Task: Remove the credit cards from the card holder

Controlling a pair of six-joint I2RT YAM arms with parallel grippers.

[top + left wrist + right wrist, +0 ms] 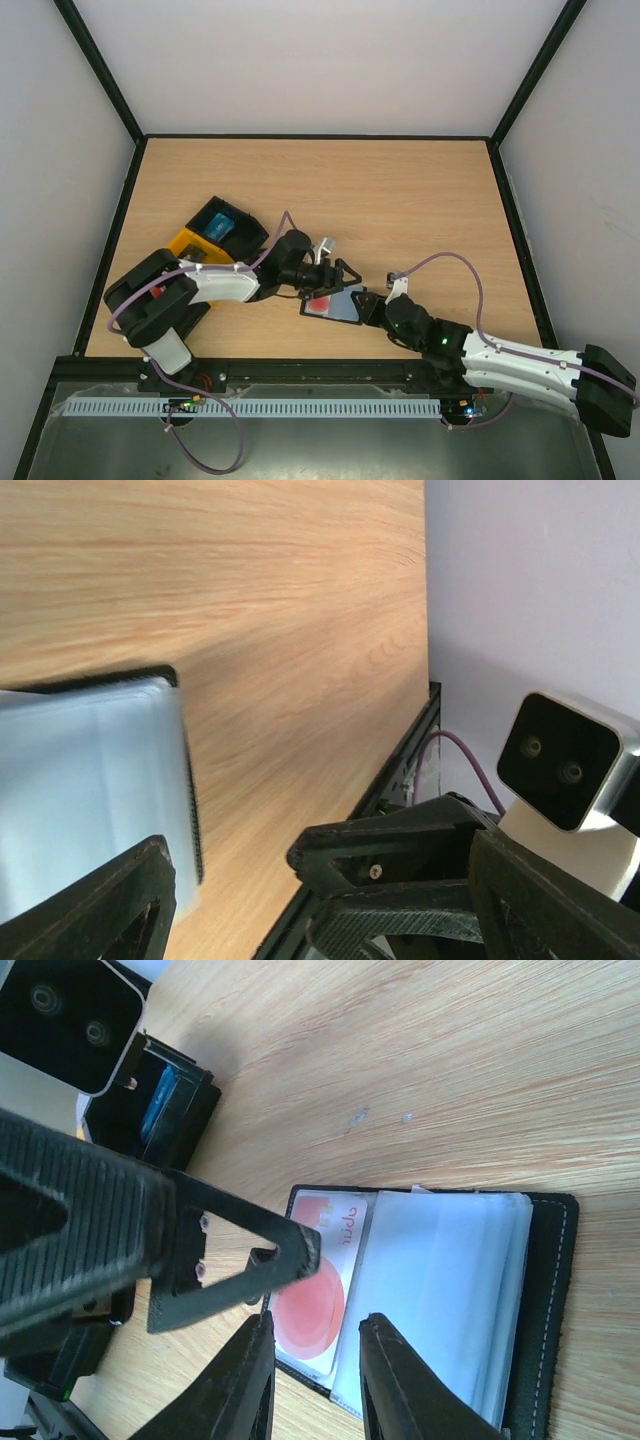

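While the card holder point(548, 1290) lies open and flat on the worktop point(400, 200), between my two arms, my right tool point(318, 1328) stands over its right edge. Its jaws are only narrowly parted and grip nothing that I can make out. I judge it is there to steady the holder against sliding. My left tool point(337, 273) is spread wide, with one finger point(285, 1255) tipped at the red card point(305, 1310); whether it touches, I cannot tell. The card sits in the left pocket beside the clear sleeves. That reach looks meant to drag it out. A blue card point(220, 222) lies in the black-and-orange tray point(185, 245) well to the left, so I reckon the red one is what is left.
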